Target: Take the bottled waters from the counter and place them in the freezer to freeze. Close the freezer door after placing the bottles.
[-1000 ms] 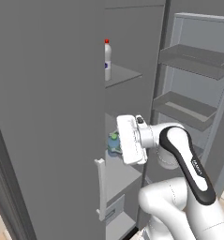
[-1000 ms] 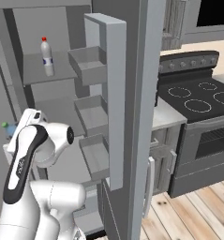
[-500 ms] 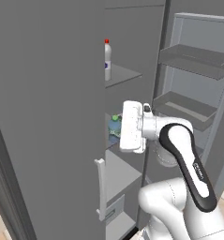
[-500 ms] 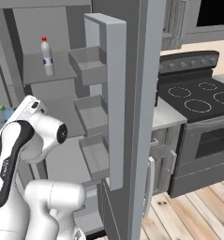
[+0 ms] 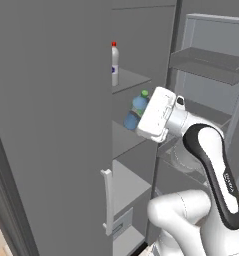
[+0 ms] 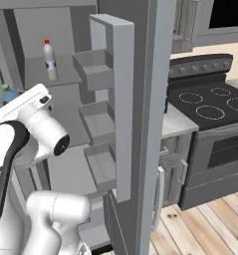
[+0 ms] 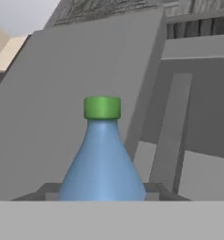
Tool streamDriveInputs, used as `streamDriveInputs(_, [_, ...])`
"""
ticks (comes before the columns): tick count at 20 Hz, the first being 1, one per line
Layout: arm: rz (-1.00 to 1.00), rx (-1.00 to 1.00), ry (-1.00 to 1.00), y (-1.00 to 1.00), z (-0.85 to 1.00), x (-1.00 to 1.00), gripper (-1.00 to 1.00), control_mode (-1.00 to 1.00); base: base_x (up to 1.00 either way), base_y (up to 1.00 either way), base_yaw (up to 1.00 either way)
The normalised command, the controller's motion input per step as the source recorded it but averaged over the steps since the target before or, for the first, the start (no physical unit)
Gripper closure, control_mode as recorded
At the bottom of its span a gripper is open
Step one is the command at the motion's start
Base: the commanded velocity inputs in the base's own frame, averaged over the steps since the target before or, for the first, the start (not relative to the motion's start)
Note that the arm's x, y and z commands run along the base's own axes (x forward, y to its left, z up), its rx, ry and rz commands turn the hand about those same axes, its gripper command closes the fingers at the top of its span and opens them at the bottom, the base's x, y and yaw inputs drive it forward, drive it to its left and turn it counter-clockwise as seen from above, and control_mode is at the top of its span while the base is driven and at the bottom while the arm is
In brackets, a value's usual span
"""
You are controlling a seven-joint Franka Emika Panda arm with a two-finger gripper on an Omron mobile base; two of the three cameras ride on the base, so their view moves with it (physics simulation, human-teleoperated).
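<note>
The hand gripped the blue bottle, its neck pointing up, with the freezer shelf just beyond.

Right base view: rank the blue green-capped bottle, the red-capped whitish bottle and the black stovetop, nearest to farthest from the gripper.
1. Translucent blue bottle with green cap, held in the gripper, far left.
2. Clear-whitish bottle with red cap, upright on the freezer shelf above.
3. Black glass stovetop, far right beyond the open door.
</note>
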Motion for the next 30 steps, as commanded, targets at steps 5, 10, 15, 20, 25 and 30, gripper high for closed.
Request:
streamDriveInputs(5, [-0.07,0.28,0.04,-0.31,0.71,0.00,1.00,-1.00,0.00,0.00,0.00])
streamDriveInputs(10, [-0.01,-0.02,-0.02,0.00,0.06,0.00,1.00,-1.00,0.00,0.00,0.00])
streamDriveInputs(15, [0.00,-0.01,0.01,0.00,0.01,0.13,1.00,-1.00,0.00,0.00,0.00])
streamDriveInputs(20, [-0.02,0.01,0.11,0.00,0.42,0.23,1.00,-1.00,0.00,0.00,0.00])
streamDriveInputs(25, [-0.05,0.00,0.08,-0.22,0.24,0.11,1.00,-1.00,0.00,0.00,0.00])
streamDriveInputs(30, [-0.01,0.00,0.07,-0.13,0.00,0.12,1.00,-1.00,0.00,0.00,0.00])
